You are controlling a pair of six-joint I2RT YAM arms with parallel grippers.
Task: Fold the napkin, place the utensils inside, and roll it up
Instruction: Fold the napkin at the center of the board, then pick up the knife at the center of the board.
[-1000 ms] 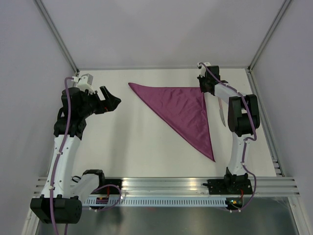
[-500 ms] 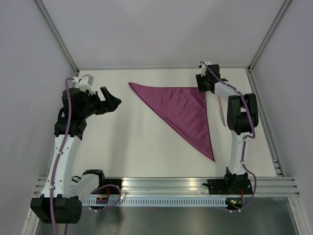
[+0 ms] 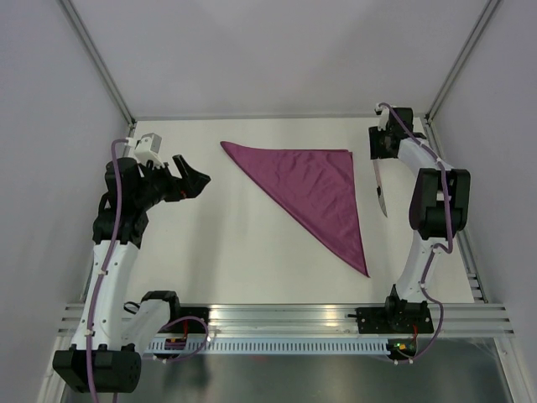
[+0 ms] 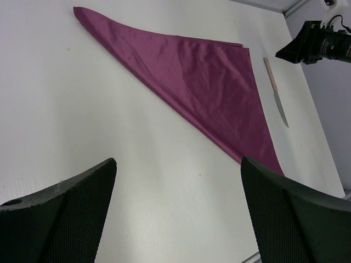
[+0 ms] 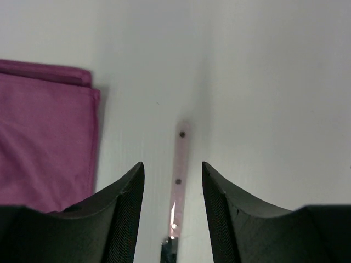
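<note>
The plum napkin [image 3: 315, 189] lies flat on the white table, folded into a triangle with its long point toward the near edge; it also shows in the left wrist view [image 4: 197, 76]. One of the utensils, a knife [image 3: 379, 189] with a pale pink handle and silvery blade, lies just right of the napkin [image 5: 44, 137]. My right gripper [image 3: 379, 144] hovers open over the knife handle [image 5: 181, 159], one finger on each side, with nothing held. My left gripper [image 3: 193, 176] stands wide open and empty, left of the napkin, above bare table [image 4: 178, 164].
White walls and aluminium posts [image 3: 449, 75] enclose the table on three sides. A metal rail [image 3: 285, 317] with the arm bases runs along the near edge. The table's right edge [image 3: 466, 243] is close to the knife.
My right gripper has opened, left the napkin's far right corner and moved right to above the knife handle. The left arm has shifted only slightly.
</note>
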